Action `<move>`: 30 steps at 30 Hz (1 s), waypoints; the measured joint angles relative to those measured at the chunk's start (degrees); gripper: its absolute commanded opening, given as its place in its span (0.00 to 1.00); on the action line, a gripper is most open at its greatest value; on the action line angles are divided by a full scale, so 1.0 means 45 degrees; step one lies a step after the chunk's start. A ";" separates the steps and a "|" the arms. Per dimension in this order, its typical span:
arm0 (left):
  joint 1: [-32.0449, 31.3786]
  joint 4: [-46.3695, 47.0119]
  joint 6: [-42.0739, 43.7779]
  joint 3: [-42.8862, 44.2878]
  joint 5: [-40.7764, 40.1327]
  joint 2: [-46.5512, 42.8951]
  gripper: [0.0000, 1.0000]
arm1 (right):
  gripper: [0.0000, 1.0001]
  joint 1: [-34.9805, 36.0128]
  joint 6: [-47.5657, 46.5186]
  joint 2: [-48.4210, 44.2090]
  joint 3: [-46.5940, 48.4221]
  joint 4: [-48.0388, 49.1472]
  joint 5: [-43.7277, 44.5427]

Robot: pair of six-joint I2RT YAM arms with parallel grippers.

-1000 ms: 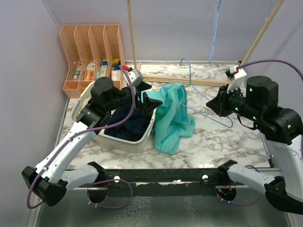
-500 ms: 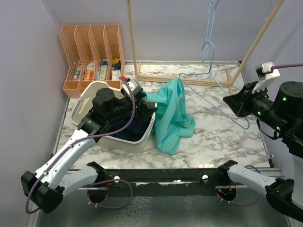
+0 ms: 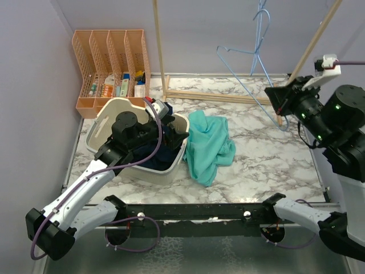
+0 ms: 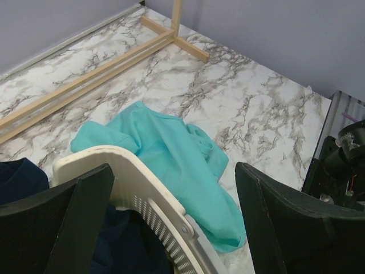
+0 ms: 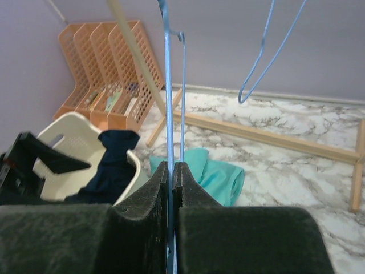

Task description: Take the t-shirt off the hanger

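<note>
The teal t-shirt [image 3: 209,145] lies crumpled on the marble table, right of the white basket [image 3: 105,123], and is free of the hanger. The bare blue wire hanger [image 3: 251,65] hangs in the air at the back right. My right gripper [image 3: 276,97] is shut on it, and in the right wrist view the hanger [image 5: 167,85] runs between the closed pads [image 5: 154,194]. My left gripper [image 3: 175,130] stands open over the basket rim [image 4: 145,191], holding nothing. The t-shirt [image 4: 171,151] lies just beyond that rim.
A navy garment [image 3: 157,154] fills the basket. A wooden rack frame [image 3: 222,96] stands at the back with a second blue hanger [image 3: 261,23] hung on it. An orange file organiser [image 3: 111,60] sits at the back left.
My right arm rose and swung back to the right with the hanger. The t-shirt slid off it and dropped on the table. The left gripper sank a little over the basket.
</note>
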 measured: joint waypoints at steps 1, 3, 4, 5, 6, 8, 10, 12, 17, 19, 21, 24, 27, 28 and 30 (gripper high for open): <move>0.0000 0.0044 -0.0015 -0.0044 0.0000 -0.0083 0.90 | 0.01 0.0000 -0.0005 0.0238 -0.0087 0.0495 0.0233; 0.0000 0.0141 -0.0044 -0.0136 0.0000 -0.0262 0.89 | 0.01 0.0000 -0.0019 0.0772 -0.0214 0.1438 0.0695; 0.0000 0.0175 -0.0044 -0.0165 -0.0005 -0.0330 0.89 | 0.01 0.0000 -0.0024 0.1103 -0.0248 0.1962 0.0991; 0.0000 0.0189 -0.0039 -0.0185 -0.0015 -0.0374 0.89 | 0.01 0.0000 -0.0058 0.1345 -0.0282 0.2419 0.1205; 0.0000 0.0194 -0.0034 -0.0199 -0.0034 -0.0423 0.89 | 0.01 0.0000 -0.0107 0.1749 -0.0359 0.3099 0.1530; 0.0000 0.0199 -0.0024 -0.0233 -0.0068 -0.0486 0.89 | 0.01 0.0000 -0.0165 0.2433 -0.0481 0.4070 0.2064; 0.0000 0.0209 -0.0010 -0.0301 -0.0083 -0.0544 0.89 | 0.01 0.0000 -0.0219 0.3070 -0.0491 0.4804 0.2579; 0.0000 0.0209 -0.0010 -0.0359 -0.0083 -0.0563 0.89 | 0.01 0.0000 -0.0238 0.3735 -0.0442 0.5484 0.3050; 0.0000 0.0209 -0.0015 -0.0447 -0.0078 -0.0627 0.89 | 0.01 0.0000 -0.0330 0.5221 0.0049 0.6824 0.3696; 0.0000 0.0209 -0.0019 -0.0466 -0.0078 -0.0680 0.89 | 0.01 0.0000 -0.0345 0.5620 0.0262 0.7164 0.3798; 0.0000 0.0209 -0.0015 -0.0476 -0.0078 -0.0719 0.89 | 0.01 0.0000 -0.0350 0.5979 0.0476 0.7470 0.3905; 0.0000 0.0209 -0.0024 -0.0481 -0.0078 -0.0743 0.89 | 0.01 0.0000 -0.0350 0.6271 0.0685 0.7864 0.4031; 0.0000 0.0209 -0.0024 -0.0481 -0.0078 -0.0743 0.89 | 0.01 0.0000 -0.0369 0.6562 0.1122 0.8034 0.4182; 0.0000 0.0209 -0.0034 -0.0481 -0.0078 -0.0743 0.89 | 0.01 0.0000 -0.0389 0.6669 0.1297 0.8097 0.4231; 0.0000 0.0209 -0.0039 -0.0481 -0.0078 -0.0743 0.89 | 0.01 0.0000 -0.0408 0.6955 0.1647 0.8228 0.4289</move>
